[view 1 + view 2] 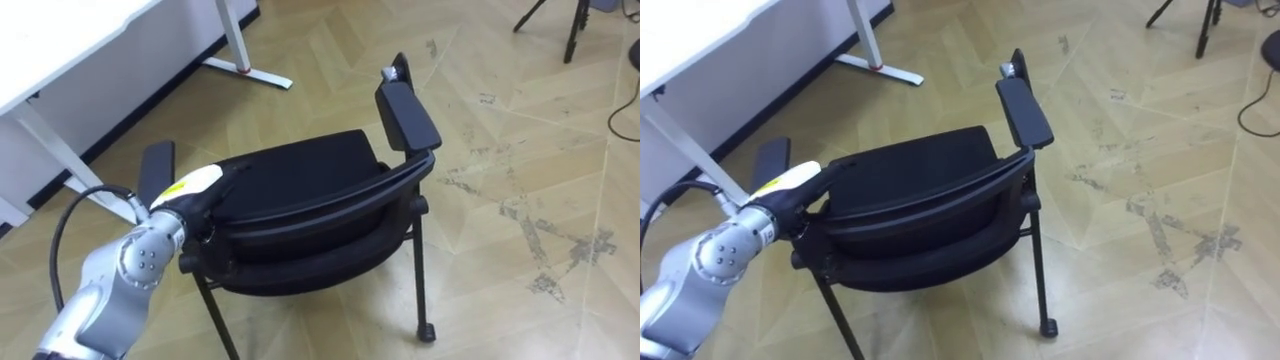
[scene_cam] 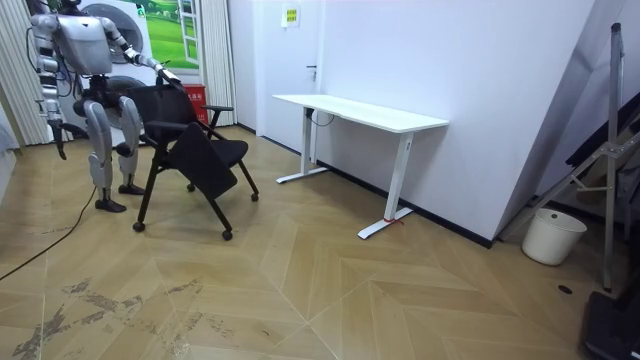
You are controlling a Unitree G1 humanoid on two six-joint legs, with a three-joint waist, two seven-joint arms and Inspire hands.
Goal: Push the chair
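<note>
Left eye view. My left hand (image 1: pixel 190 187) lies on the near end of the top rail of the chair (image 1: pixel 300 180). That end of the rail is the one closer to the white desk (image 1: pixel 60 40). The fingers merge with the black rail, so I cannot tell whether they are wrapped over it or laid flat on it. The chair stands on the wooden floor (image 1: pixel 500 300), short of the desk and well apart from it. Its seat points away from me.

Room view. The chair is between me and the desk, with open floor on the desk side. My left arm is stretched out to the backrest. My right hand (image 2: pixel 56 130) hangs at my side, on the side of me farther from the desk and clear of the chair. Its fingers are too small to read.

Right eye view. The backrest (image 1: pixel 930 212) runs crosswise in front of me, with one end toward the desk and the other away from it. The contact is at the desk end, not at the middle.

Judgement: the left hand is the nearer and the working one. The chair lies straight ahead of it. A push from this off-centre hold may swing the chair round instead of moving it straight.
</note>
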